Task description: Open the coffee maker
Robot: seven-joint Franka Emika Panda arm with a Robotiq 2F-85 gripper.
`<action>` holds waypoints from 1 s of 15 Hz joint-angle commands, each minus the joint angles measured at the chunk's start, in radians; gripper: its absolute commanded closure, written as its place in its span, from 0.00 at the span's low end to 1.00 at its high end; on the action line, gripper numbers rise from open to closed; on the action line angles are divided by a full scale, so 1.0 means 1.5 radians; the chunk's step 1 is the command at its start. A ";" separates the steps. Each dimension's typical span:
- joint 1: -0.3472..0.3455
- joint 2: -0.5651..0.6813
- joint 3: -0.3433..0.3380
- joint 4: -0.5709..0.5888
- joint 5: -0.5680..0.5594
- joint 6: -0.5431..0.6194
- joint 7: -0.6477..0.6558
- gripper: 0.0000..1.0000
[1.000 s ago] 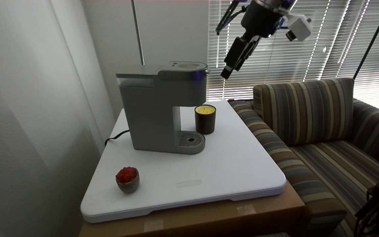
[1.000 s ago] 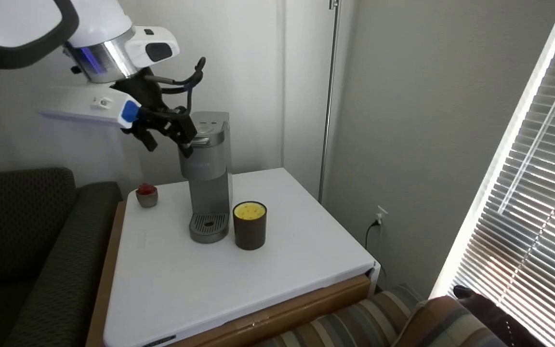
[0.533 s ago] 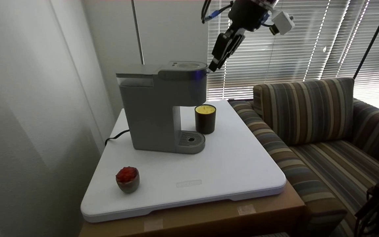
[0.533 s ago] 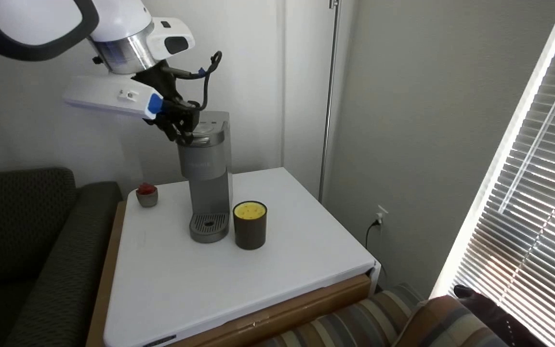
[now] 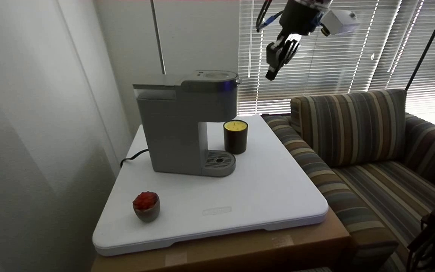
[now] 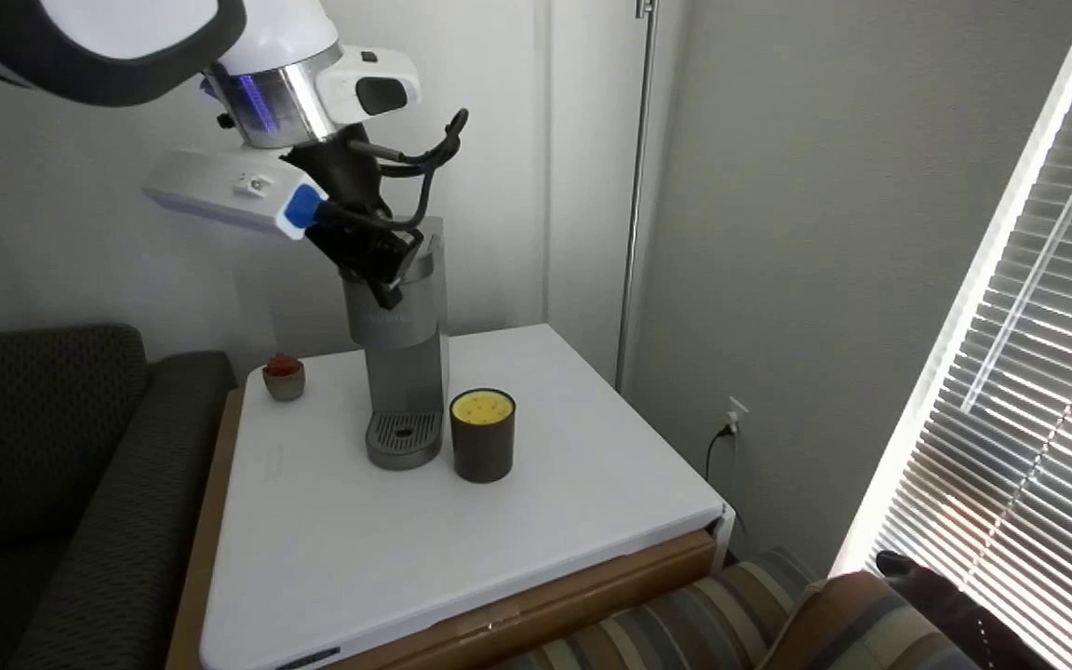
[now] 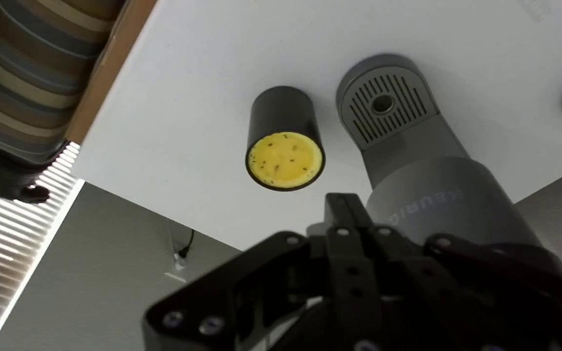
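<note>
At the far left of an exterior view, one thin black cord (image 5: 135, 154) runs over one white, round-cornered tabletop (image 5: 270, 189) to the back of one large, boxy, grey coffee maker (image 5: 176, 132). Next, nearer the front edge, sits one small, rounded, grey pot (image 5: 148, 215) filled with a rough red mass (image 5: 145, 200). The coffee maker stands farther back on the same tabletop, upright, its long axis vertical. Its back is to the left and its front points right; the overhanging head (image 5: 213, 107) and one round-nosed, slotted drip base (image 5: 217, 170) both reach that way, and in the wrist view pale lettering (image 7: 426, 203) shows on that front. One grey lid (image 5: 206, 85) lies down on top. Just beside the drip base, with a gap between them in the wrist view, stands one straight-sided, dark, cylindrical cup (image 5: 235, 142) with a speckled yellow filling (image 5: 235, 125). Farther right and higher, one black two-fingered gripper (image 5: 271, 75) hangs in the air, its tips slanting down and left, apart from the coffee maker; its two fingers are drawn together, so the claw stands narrow. Behind it spread white slatted window blinds (image 5: 315, 68). Farthest right stands one armchair (image 5: 383, 185) upholstered in brown, tan and grey stripes, with one matching cushion (image 5: 353, 130) upright at its back.
</note>
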 commanded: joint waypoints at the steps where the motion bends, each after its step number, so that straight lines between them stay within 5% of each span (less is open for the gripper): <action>1: 0.011 0.016 -0.024 -0.014 -0.076 0.014 0.188 1.00; 5: 0.045 0.042 -0.056 -0.015 -0.148 -0.010 0.416 1.00; 7: 0.059 0.056 -0.055 -0.015 -0.126 0.006 0.500 1.00; 15: 0.103 0.099 -0.062 0.007 -0.101 0.127 0.722 1.00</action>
